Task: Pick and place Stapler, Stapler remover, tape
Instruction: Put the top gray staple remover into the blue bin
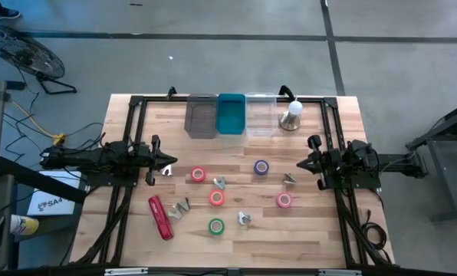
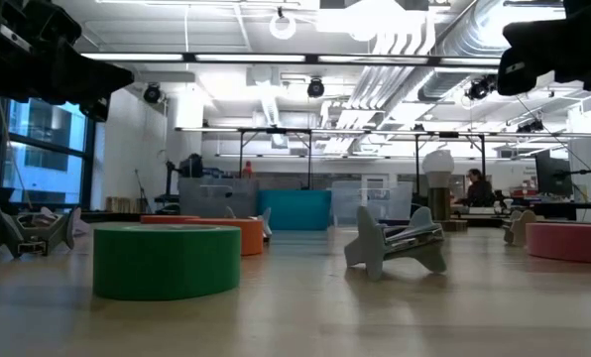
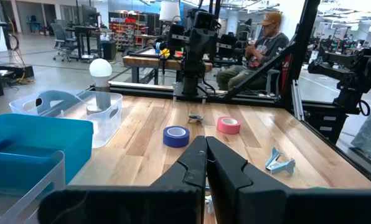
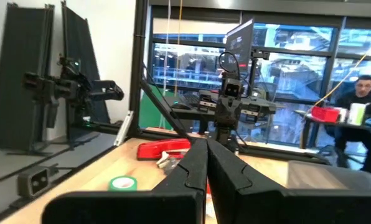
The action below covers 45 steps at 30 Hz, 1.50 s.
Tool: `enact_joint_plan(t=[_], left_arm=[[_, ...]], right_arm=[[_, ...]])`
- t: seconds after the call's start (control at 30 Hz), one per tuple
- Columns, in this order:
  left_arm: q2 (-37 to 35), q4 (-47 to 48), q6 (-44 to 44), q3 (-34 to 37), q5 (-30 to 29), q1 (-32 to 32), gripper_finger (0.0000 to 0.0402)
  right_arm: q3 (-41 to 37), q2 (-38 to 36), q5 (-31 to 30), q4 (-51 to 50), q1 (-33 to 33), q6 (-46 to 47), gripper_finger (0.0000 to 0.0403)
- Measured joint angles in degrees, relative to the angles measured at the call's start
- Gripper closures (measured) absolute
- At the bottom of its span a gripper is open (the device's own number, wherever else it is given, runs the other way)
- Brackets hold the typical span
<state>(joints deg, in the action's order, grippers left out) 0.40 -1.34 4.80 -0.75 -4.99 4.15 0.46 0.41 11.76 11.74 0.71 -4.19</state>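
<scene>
high view: the red stapler (image 1: pixel 160 218) was seen lying flat on the desk (image 1: pixel 129 238) toward the front left, with a silvery staple remover (image 1: pixel 180 208) just beside it. the tape rolls were spread over the middle of the desk: red (image 1: pixel 198 175), orange (image 1: pixel 217 198), green (image 1: pixel 215 227), purple (image 1: pixel 261 167) and pink (image 1: pixel 284 200), all apart from one another. further metal claws (image 1: pixel 244 219) were scattered between them. at the back edge a grey bin (image 1: pixel 201 116), a teal bin (image 1: pixel 231 113) and a clear bin (image 1: pixel 261 115) were lined up side by side. the left gripper (image 1: pixel 168 162) was held over the desk's left side, jaws together and holding nothing; the right gripper (image 1: pixel 304 162) was likewise pressed together over the right side.
</scene>
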Motion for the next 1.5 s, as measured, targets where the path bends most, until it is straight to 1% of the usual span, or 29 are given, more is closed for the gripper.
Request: enact_joint_plan(t=[0.1, 0.23, 0.43, 0.5, 0.6, 0.67, 0.8, 0.87, 0.97, 1.07, 1.17, 1.23, 1.27, 1.37, 1.5], left_arm=[[0.0, 0.0, 0.0, 0.0, 0.0, 0.0, 0.0396], [0.0, 0.0, 0.0, 0.0, 0.0, 0.0, 0.0396], [0.0, 0.0, 0.0, 0.0, 0.0, 0.0, 0.0396], [0.0, 0.0, 0.0, 0.0, 0.0, 0.0, 0.0396], [0.0, 0.0, 0.0, 0.0, 0.0, 0.0, 0.0396], [0.0, 0.0, 0.0, 0.0, 0.0, 0.0, 0.0396], [0.0, 0.0, 0.0, 0.0, 0.0, 0.0, 0.0396], [0.0, 0.0, 0.0, 0.0, 0.0, 0.0, 0.0396], [0.0, 0.0, 0.0, 0.0, 0.0, 0.0, 0.0396], [0.0, 0.0, 0.0, 0.0, 0.0, 0.0, 0.0396], [0.0, 0.0, 0.0, 0.0, 0.0, 0.0, 0.0396], [0.0, 0.0, 0.0, 0.0, 0.0, 0.0, 0.0396], [0.0, 0.0, 0.0, 0.0, 0.0, 0.0, 0.0396], [0.0, 0.0, 0.0, 0.0, 0.0, 0.0, 0.0396], [0.0, 0.0, 0.0, 0.0, 0.0, 0.0, 0.0396]], right_arm=[[0.0, 0.0, -1.9, 0.0, 0.0, -0.2, 0.0402], [0.0, 0.0, -7.9, 0.1, 0.0, -0.3, 0.0402], [0.0, 0.0, -13.8, 0.6, 0.0, -0.2, 0.0402], [0.0, 0.0, -17.3, 0.5, 0.0, 2.4, 0.0402], [0.0, 0.0, -23.0, 0.6, 0.0, 10.3, 0.0402], [0.0, 0.0, -26.6, 0.1, 0.0, 13.8, 0.0402], [0.0, 0.0, -30.4, -1.2, 0.0, 18.4, 0.0402], [0.1, 0.0, -31.9, -2.1, 0.0, 22.2, 0.0402], [2.8, 1.3, -34.6, -9.7, 0.0, 27.4, 0.0402], [7.1, 3.7, -38.3, -17.8, 0.0, 31.3, 0.0402], [12.1, 7.3, -41.1, -25.9, 0.0, 37.1, 0.0402], [16.1, 9.8, -40.6, -30.6, 0.0, 40.4, 0.0402], [18.2, 11.3, -39.3, -33.3, 0.0, 41.3, 0.0402], [24.0, 16.4, -32.7, -41.1, 0.0, 40.9, 0.0402], [29.8, 22.9, -24.1, -48.6, 0.0, 41.0, 0.0402]])
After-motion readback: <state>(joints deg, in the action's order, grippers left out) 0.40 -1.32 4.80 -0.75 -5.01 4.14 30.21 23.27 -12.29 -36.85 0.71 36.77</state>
